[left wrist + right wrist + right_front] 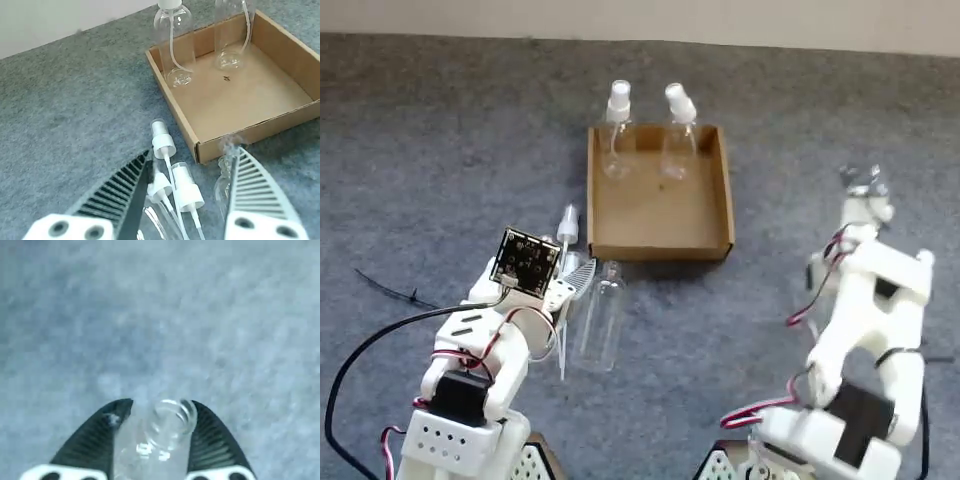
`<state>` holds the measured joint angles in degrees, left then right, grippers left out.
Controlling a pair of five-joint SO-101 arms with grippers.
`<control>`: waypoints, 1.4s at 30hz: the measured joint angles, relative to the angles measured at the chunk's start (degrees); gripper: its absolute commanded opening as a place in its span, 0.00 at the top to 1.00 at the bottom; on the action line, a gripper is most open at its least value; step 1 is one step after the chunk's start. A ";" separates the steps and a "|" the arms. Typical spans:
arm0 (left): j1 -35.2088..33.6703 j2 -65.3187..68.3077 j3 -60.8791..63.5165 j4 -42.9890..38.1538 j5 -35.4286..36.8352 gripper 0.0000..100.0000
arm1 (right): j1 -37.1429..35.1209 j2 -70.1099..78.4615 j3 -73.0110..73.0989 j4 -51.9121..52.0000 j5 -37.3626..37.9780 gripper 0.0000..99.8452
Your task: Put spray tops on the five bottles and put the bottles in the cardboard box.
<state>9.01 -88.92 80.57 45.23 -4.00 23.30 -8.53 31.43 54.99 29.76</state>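
The right tool [160, 407] clamps a clear plastic bottle [167, 427], probably light and slippery, below its open neck, toward the grey counter's [420, 150] right edge. The left tool [192, 155], spread wide, hovers over loose white spray tops [162, 142] beside the shallow cardboard box [660, 247]. They are best gripped by the stiff collar.

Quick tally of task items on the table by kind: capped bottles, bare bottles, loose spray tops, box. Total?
Bottle with spray top: 2
Bare bottle: 2 clearly visible
Loose spray top: 3
Cardboard box: 1
Total: 8
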 measured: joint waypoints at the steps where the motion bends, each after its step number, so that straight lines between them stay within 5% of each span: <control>1: 0.00 0.00 0.00 0.00 0.00 0.77 | 0.18 2.64 -2.90 0.00 0.00 0.99; 5: 0.00 0.00 0.00 0.00 0.00 0.77 | 0.09 15.12 -13.98 0.88 0.18 0.98; 10: 0.00 0.00 0.00 0.00 0.00 0.77 | 0.79 25.32 -24.88 5.27 0.09 0.85; 17: 0.00 0.00 0.00 0.00 0.00 0.77 | 0.62 26.11 -29.19 7.91 -0.26 0.83; 25: 0.00 0.00 0.00 0.00 0.00 0.77 | 2.37 18.20 -33.93 25.23 0.18 0.83; 33: 0.00 0.00 0.00 0.00 0.00 0.77 | 3.34 -3.52 -16.97 34.29 9.32 0.83; 42: 0.00 0.00 0.00 0.00 0.00 0.77 | 11.25 -16.97 8.44 25.05 13.36 0.73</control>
<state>9.01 -88.92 80.57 45.23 -4.00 34.55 -25.49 39.87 80.04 43.12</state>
